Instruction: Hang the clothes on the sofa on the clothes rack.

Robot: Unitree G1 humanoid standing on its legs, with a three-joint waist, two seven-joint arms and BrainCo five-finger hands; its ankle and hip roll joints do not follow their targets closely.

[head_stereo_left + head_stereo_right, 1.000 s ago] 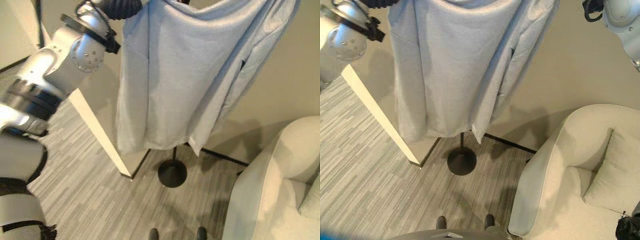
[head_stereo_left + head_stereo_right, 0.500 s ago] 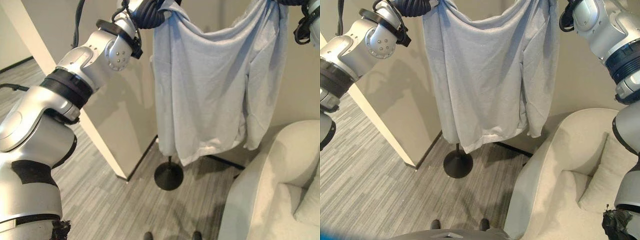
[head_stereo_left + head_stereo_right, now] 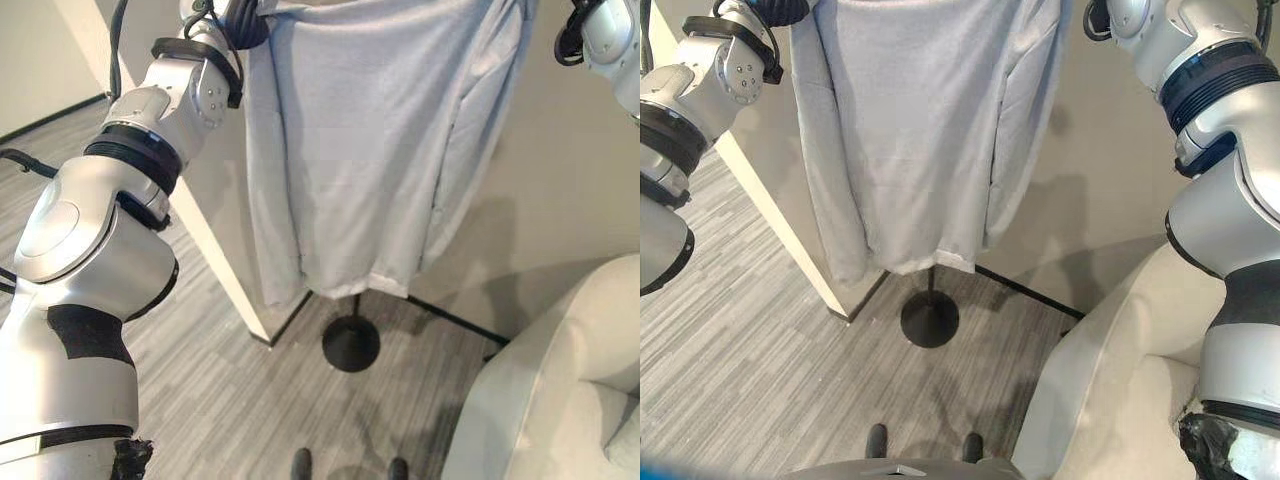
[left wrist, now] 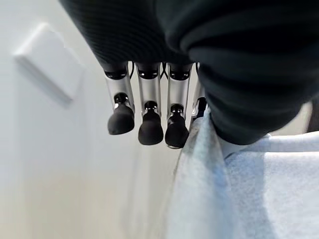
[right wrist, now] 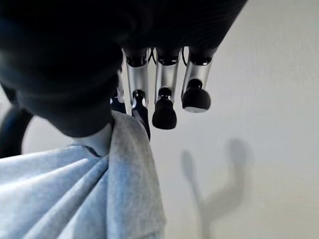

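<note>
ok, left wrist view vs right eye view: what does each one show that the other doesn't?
Left wrist view: the left hand with curled fingers pinching the grey garment, and a white wall plate. Right eye view: the rack's round black base on striped carpet, the cream sofa, and the garment's hem hanging above the base. Both show the garment and pale wall.

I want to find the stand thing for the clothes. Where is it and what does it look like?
Look at the striped grey floor between the pale wall corner and the white sofa. A round black base sits there, with a thin black pole rising under the hanging light grey garment. It is the one dark thing standing there.
</note>
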